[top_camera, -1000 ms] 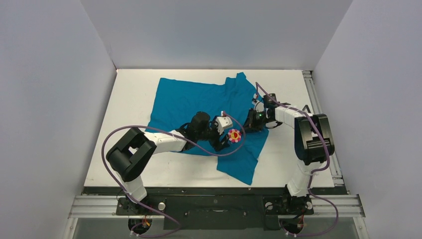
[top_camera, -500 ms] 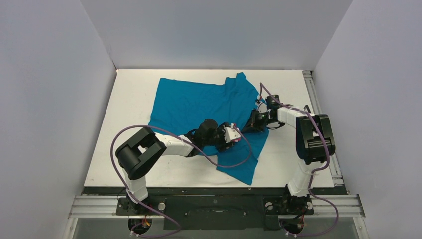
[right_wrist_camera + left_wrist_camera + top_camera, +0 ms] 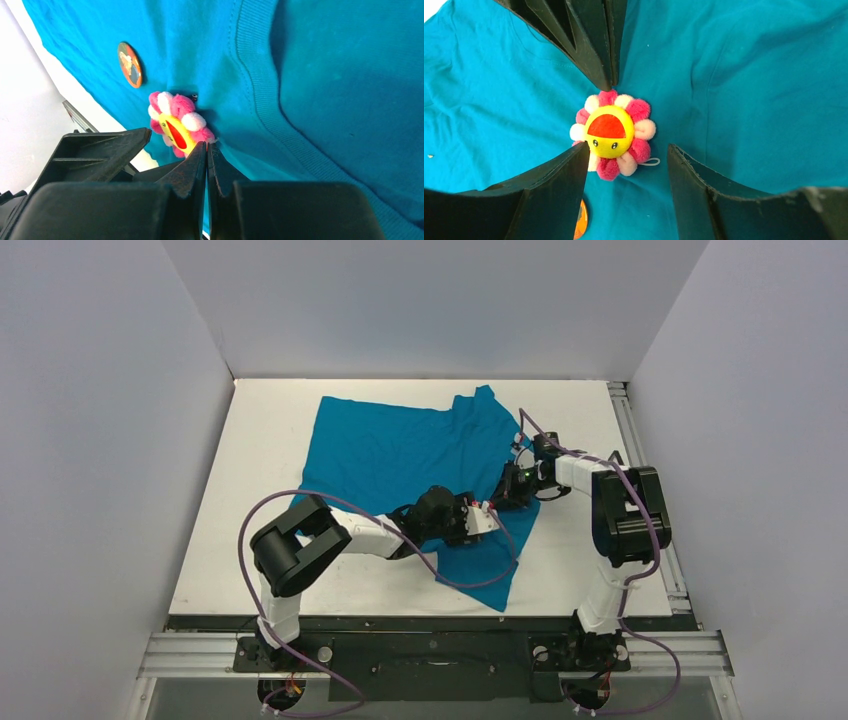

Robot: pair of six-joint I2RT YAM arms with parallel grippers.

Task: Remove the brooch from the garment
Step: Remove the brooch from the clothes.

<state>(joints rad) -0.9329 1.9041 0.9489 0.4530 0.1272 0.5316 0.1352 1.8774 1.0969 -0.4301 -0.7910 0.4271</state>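
Straddling brooch (image 3: 613, 132) with my left gripper (image 3: 628, 148), jaws part open, nothing held; one finger (image 3: 566, 172) touches petals. My right gripper (image 3: 206, 147), shut, tips on garment (image 3: 749, 75) just beside it.

Right hand (image 3: 206, 150) closed, tips against the brooch (image 3: 176, 122) on the garment (image 3: 325, 75).

Garment (image 3: 400, 445) is lying across the tabletop's (image 3: 260, 490) middle, one corner reaching toward the near edge. Brooch (image 3: 613, 134) is sitting on it between the left gripper's (image 3: 628, 150) fingers, right gripper (image 3: 206, 146) touching its edge, a round badge (image 3: 130, 64) lying just beside.
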